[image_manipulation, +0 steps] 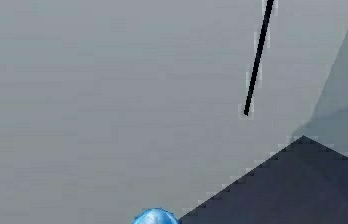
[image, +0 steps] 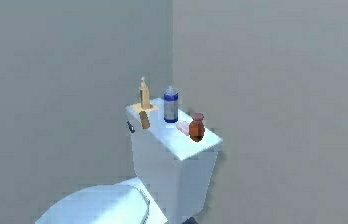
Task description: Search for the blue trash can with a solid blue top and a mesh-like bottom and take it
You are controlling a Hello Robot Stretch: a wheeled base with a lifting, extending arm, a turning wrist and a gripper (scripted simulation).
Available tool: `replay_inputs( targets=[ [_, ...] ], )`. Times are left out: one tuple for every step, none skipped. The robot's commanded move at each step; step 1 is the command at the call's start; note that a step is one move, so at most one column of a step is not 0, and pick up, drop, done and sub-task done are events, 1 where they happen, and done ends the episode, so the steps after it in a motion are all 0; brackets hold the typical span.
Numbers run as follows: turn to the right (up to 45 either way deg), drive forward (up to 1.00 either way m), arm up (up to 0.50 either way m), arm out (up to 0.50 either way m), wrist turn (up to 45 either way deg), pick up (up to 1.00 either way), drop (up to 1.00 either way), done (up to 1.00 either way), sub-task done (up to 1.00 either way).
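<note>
A shiny blue rounded thing [image_manipulation: 156, 216] pokes up from the arm side view's bottom edge, just left of the middle. So little of it shows that I cannot tell what it is. It stands against a plain grey wall [image_manipulation: 112, 100], where the dark floor [image_manipulation: 292, 185] begins.
In the forward view a white toilet [image: 167, 170] stands in a corner of grey walls, its bowl at the bottom left. On its tank stand a tan bottle [image: 144, 95], a blue-and-white bottle [image: 171, 104] and a reddish-brown item [image: 195, 128]. A thin dark line [image_manipulation: 259, 60] runs down the arm side view's wall.
</note>
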Motion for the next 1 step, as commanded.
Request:
replay_inputs(
  targets=[
    [0.0, 0.0, 0.0, 0.0, 27.0, 0.0, 0.0, 0.0, 0.0]
  ],
)
